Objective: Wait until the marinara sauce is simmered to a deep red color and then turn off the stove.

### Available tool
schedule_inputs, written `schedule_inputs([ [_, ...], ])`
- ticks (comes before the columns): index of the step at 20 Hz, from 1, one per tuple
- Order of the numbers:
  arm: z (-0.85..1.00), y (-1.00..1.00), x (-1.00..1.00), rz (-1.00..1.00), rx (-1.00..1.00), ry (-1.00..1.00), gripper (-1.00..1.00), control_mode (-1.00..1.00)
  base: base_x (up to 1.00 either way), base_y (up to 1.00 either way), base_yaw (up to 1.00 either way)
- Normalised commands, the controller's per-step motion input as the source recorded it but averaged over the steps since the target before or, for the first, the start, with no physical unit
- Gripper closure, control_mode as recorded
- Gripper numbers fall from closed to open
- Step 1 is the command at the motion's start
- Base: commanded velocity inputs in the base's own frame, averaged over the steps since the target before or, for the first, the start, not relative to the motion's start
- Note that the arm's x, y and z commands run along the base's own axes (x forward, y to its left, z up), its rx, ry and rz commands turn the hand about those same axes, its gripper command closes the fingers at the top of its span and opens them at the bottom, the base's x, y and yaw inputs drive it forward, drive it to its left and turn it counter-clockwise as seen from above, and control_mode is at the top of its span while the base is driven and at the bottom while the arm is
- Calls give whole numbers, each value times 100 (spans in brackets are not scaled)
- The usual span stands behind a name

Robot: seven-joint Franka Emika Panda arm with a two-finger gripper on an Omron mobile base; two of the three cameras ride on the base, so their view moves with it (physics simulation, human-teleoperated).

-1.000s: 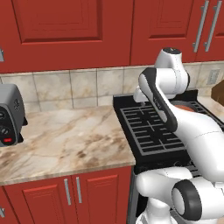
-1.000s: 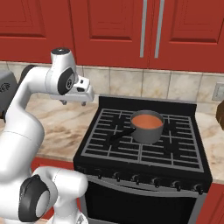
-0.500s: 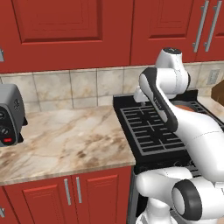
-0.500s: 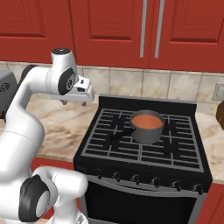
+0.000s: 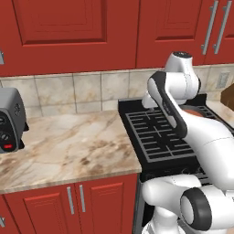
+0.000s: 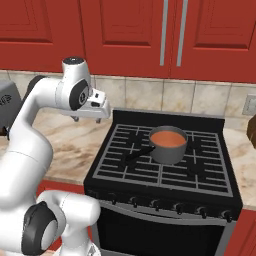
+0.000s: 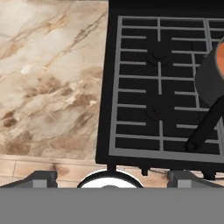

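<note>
We see the marinara sauce (image 6: pixel 168 138), orange-red, in a small grey saucepan (image 6: pixel 167 151) near the middle of the stove (image 6: pixel 160 176), its dark handle pointing toward the front left. Our gripper (image 6: pixel 93 106) hangs in the air over the stove's left edge beside the marble counter (image 5: pixel 68 146), well apart from the pan, fingers spread wide, holding and touching nothing.

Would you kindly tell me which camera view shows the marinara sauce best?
The right base view: the marinara sauce shows as a whole orange-red disc. The hand view catches a sliver at its edge; the left base view shows a patch behind the arm.
</note>
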Motion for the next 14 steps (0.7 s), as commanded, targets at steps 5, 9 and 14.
schedule_inputs([
  [5, -30, -51, -39, -5, 5, 1, -100, -100, 0, 0, 0],
  [9, -15, -50, -46, -11, 5, 0, -100, -100, 0, 0, 0],
  [14, -14, -61, -40, -12, 7, 1, -100, -100, 0, 0, 0],
])
